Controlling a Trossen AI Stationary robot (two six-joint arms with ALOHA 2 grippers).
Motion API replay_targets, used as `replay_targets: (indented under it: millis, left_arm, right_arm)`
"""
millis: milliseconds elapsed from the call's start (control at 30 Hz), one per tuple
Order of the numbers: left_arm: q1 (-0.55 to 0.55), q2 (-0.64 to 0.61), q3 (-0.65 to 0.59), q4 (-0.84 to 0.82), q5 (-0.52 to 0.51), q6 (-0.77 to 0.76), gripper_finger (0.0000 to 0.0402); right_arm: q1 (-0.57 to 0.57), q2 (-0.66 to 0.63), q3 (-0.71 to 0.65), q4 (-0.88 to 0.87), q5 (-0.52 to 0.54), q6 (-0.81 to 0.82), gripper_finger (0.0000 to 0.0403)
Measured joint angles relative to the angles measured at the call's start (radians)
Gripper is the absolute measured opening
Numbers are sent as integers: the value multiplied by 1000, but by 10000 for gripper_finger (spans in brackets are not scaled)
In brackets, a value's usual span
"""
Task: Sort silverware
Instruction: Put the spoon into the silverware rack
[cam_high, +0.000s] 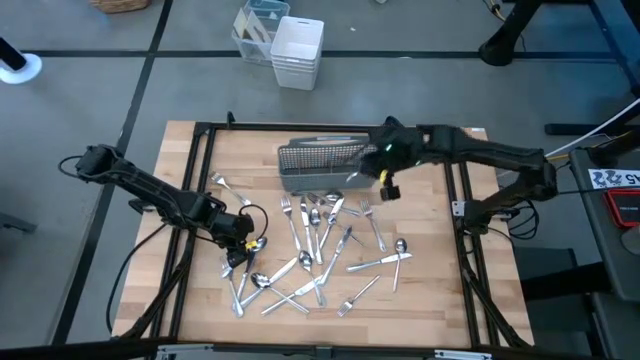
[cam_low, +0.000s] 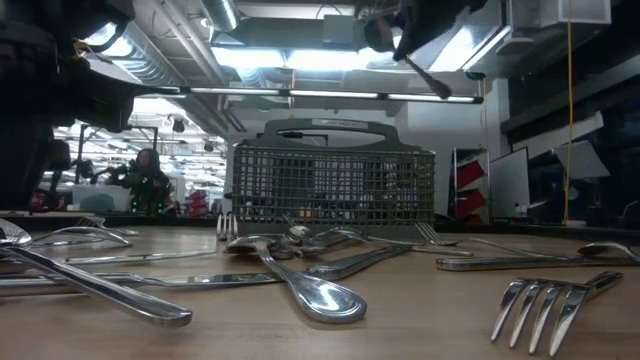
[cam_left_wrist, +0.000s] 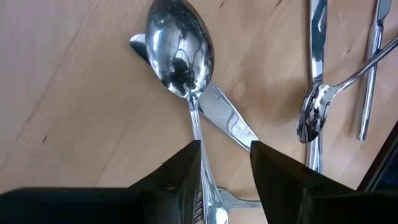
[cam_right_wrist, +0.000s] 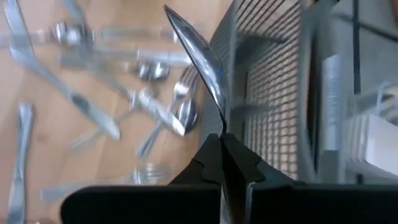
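The silverware (cam_high: 320, 250) lies scattered on the wooden table, forks, spoons and knives crossing one another. My left gripper (cam_high: 243, 238) hangs low over the pile's left part, open. Its fingers (cam_left_wrist: 180, 177) stand on either side of the handle (cam_left_wrist: 204, 163) of a spoon (cam_left_wrist: 180, 53) lying flat; whether they touch it, I cannot tell. My right gripper (cam_high: 380, 178) is high beside the right end of the grey mesh caddy (cam_high: 320, 165) and is shut on another spoon (cam_right_wrist: 208, 68). My right gripper pinches the spoon's slim neck (cam_right_wrist: 221, 127) between its two fingertips (cam_right_wrist: 208, 155). The fingers slant down from the table's right side and cross the spoon. The bowl juts out past the tips. The spoon is lifted clear, above the table next to the caddy (cam_right_wrist: 280, 93).
A white slatted bin (cam_high: 298, 50) and a clear container (cam_high: 258, 30) stand on the floor beyond the far edge. Black frame rails (cam_high: 200, 180) run along the table's sides. In the low view a person (cam_low: 148, 178) shows far back in the room.
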Motion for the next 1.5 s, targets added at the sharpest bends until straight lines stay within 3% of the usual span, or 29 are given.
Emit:
replay_targets:
  millis: [333,533,900,1100,1500]
  left_arm:
    - [0,0,0,0,-21,4,133]
    - [0,0,0,0,-44,4,133]
    - [0,0,0,0,-45,4,133]
    - [0,0,0,0,-45,4,133]
    - [0,0,0,-1,-56,8,133]
  right_arm:
    - [-224,-78,-244,390,-350,-18,1]
    - [-251,-76,-417,699,-448,22,0]
    - [-248,-75,-641,1198,-472,132,0]
    - [-248,-44,-777,1421,-406,177,0]
    - [-248,86,-808,1475,-268,217,4]
